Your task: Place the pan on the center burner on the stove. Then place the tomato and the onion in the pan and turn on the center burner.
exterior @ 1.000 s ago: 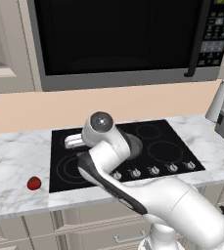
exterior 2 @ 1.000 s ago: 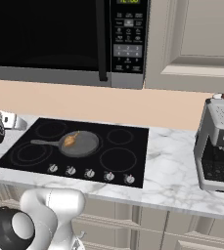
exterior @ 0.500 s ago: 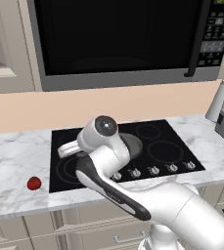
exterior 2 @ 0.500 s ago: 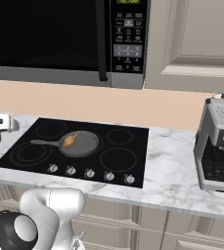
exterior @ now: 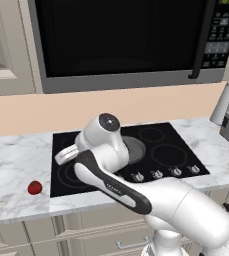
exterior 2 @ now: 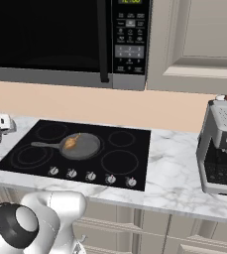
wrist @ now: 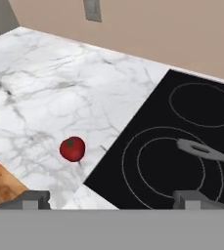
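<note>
The dark pan (exterior 2: 84,146) sits on the middle ring of the black stove (exterior 2: 127,158), its long handle (exterior 2: 43,145) pointing left. Inside the pan lies the golden-brown onion (exterior 2: 71,143). The red tomato (wrist: 72,149) rests on the marble counter left of the stove, also seen as tomato (exterior: 34,187) from the left base. My gripper (wrist: 112,199) hovers open above the stove's left front corner, nothing between its fingertips (wrist: 35,198). The tomato is ahead and to the left of it. The pan handle (wrist: 206,151) shows at the right of the hand view.
Five silver knobs (exterior 2: 90,175) line the stove's front edge. A black microwave (exterior: 121,40) hangs above the stove. A grey appliance (exterior 2: 224,149) stands on the counter at the right. A wall outlet (wrist: 93,10) is behind the tomato. The counter's front edge is close to the tomato.
My hand has moved a little left and down towards the counter beside the stove. The jaws stayed open. Pan, onion and tomato have not moved.
</note>
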Tool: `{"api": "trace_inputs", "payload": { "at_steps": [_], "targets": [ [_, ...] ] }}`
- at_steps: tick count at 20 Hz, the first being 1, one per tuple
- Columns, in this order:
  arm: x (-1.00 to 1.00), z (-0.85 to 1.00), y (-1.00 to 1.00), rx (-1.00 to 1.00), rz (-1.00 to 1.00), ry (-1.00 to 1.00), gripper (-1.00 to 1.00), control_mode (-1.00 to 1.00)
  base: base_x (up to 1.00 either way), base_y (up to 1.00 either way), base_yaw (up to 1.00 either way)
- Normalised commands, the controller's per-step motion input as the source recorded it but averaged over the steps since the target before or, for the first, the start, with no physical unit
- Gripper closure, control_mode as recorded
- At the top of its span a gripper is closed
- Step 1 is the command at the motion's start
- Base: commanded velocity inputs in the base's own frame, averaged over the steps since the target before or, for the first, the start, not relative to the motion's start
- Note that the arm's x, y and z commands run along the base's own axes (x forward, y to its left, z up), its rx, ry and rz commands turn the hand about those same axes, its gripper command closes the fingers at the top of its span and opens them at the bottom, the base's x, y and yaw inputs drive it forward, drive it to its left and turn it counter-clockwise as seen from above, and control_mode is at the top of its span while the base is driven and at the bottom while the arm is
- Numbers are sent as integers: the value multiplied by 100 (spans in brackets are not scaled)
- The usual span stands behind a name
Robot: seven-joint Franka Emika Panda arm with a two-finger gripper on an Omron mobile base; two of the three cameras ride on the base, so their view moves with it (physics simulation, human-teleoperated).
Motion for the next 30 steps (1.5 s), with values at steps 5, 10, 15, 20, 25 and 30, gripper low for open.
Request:
{"api": "trace_inputs", "payload": {
  "at_steps": [5, 10, 15, 20, 25, 30],
  "targets": [
    [0, 0, 25, 0, 8, 16, -100, -100, 0, 0, 0],
    [-10, -4, 23, -2, 1, 4, -100, -100, 0, 0, 0],
    [-12, -10, 22, -3, 0, 1, -100, -100, 0, 0, 0],
    [-8, -13, 21, -3, 1, 2, -100, -100, 0, 0, 0],
    [-4, -13, 17, -2, 3, 3, -100, -100, 0, 0, 0],
    [-1, -18, 17, -3, 3, 4, -100, -100, 0, 0, 0]
  ]
}}
